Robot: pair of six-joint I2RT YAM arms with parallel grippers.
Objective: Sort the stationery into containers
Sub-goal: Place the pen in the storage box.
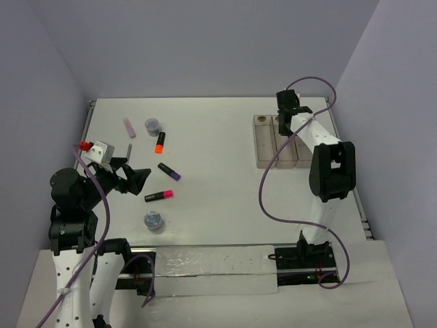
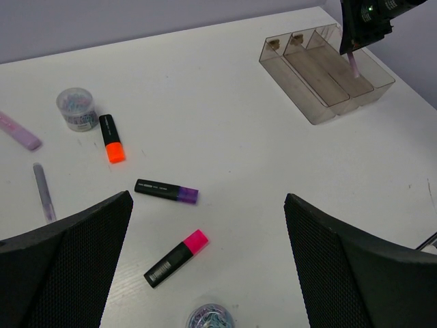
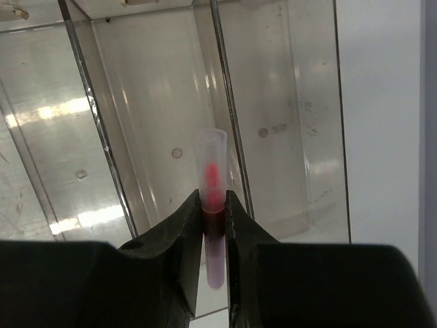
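My right gripper [image 1: 285, 125] is shut on a thin pink stick [image 3: 212, 171] and holds it upright over the three joined clear bins [image 1: 276, 141], next to a divider [image 3: 229, 102]; which compartment is unclear. The bins look empty. My left gripper [image 1: 134, 179] is open and empty, above the table's left side. Below it lie a pink-ended highlighter [image 2: 176, 257], a purple-ended one [image 2: 166, 191] and an orange-ended one [image 2: 111, 138]. A grey stick [image 2: 44, 191], a pale pink block [image 2: 19, 131] and two round clear pots [image 2: 76, 108] [image 1: 153, 221] stand nearby.
The bins [image 2: 321, 75] sit at the table's far right, close to the right wall. The loose items are spread over the left half. A cable [image 1: 263, 184] loops over the table beside the right arm.
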